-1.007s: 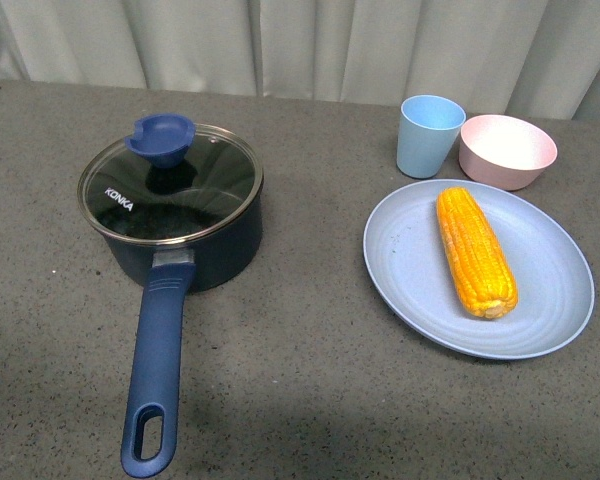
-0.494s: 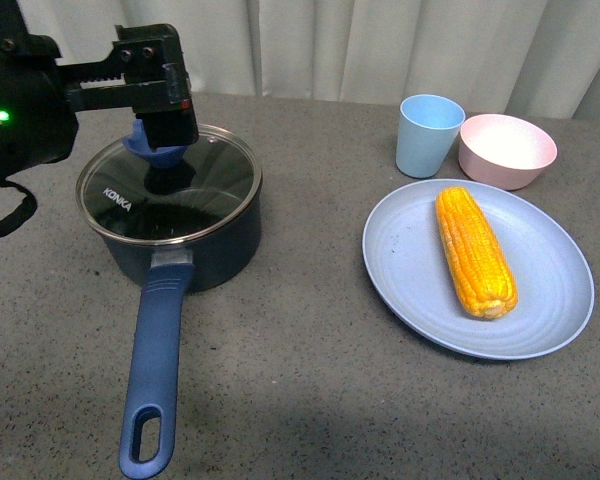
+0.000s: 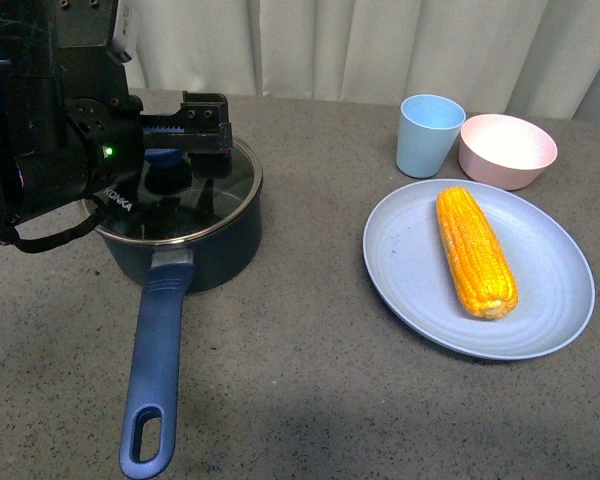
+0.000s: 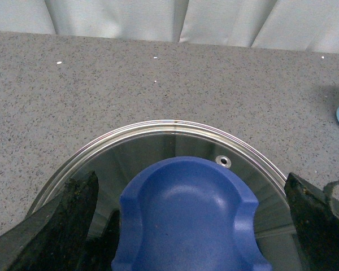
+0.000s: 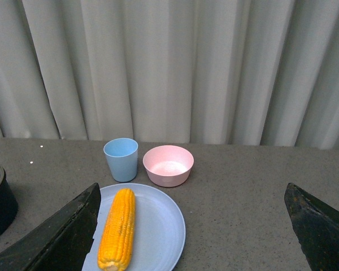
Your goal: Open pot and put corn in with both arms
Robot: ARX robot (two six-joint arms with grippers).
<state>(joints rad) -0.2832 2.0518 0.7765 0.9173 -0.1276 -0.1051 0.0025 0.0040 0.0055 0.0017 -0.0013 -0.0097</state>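
Note:
The navy pot stands at the left with its glass lid on and its long blue handle pointing toward me. My left gripper is open over the lid. In the left wrist view its fingers stand wide on either side of the blue lid knob, apart from it. The yellow-orange corn lies on a pale blue plate at the right. My right gripper is open and empty, above the table beside the corn. The right arm does not show in the front view.
A light blue cup and a pink bowl stand behind the plate, near the curtain. The right wrist view shows the plate, the cup, the bowl and the pot's edge. The grey table runs between pot and plate.
My left arm has come into view from the left and moved right and down over the lid, its open jaws now around the knob. Pot, corn and plate have not moved.

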